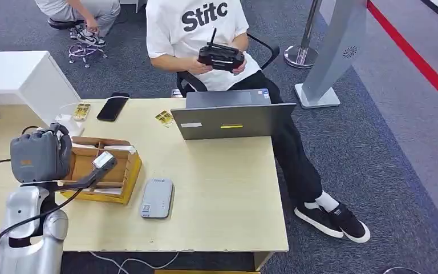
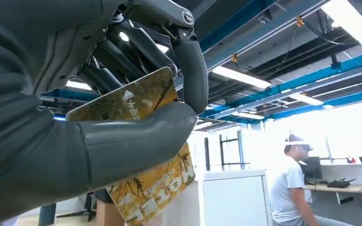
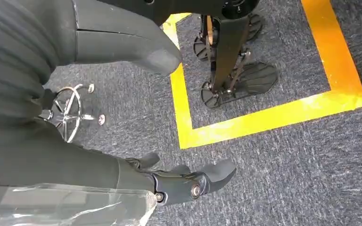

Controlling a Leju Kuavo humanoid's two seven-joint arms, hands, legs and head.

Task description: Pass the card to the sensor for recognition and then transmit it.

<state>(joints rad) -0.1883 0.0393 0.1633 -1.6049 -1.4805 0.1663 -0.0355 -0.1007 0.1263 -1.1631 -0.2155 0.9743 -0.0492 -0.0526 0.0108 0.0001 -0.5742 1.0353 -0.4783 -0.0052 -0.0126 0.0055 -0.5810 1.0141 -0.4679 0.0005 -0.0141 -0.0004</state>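
Your left hand (image 2: 89, 122) is clamped on the card (image 2: 143, 141): in the left wrist view the thick thumb presses across the card's yellow patterned face while the darker fingers (image 2: 193, 70) curl over its upper edge from behind. From the head view, that left hand (image 1: 41, 154) is raised above the left part of the wooden table (image 1: 228, 200), just beside the open yellow cardboard box (image 1: 105, 168), with its back turned to the camera, so the card itself is hidden there.

The grey card reader (image 1: 157, 198) lies flat on the table, near the box's right side and apart from your hand. A grey laptop (image 1: 234, 117) stands farther back on the table. A black phone (image 1: 113, 107) and two more small yellow cards (image 1: 164, 117) lie near the far edge.

Your right hand (image 3: 122, 108) hangs over grey carpet (image 3: 287, 165) marked with yellow tape (image 3: 264, 117); its fingers are spread apart and it holds nothing.

A person in a white T-shirt (image 1: 197, 34) sits behind the table on a chair, holding a black remote controller (image 1: 221, 57) in both hands.
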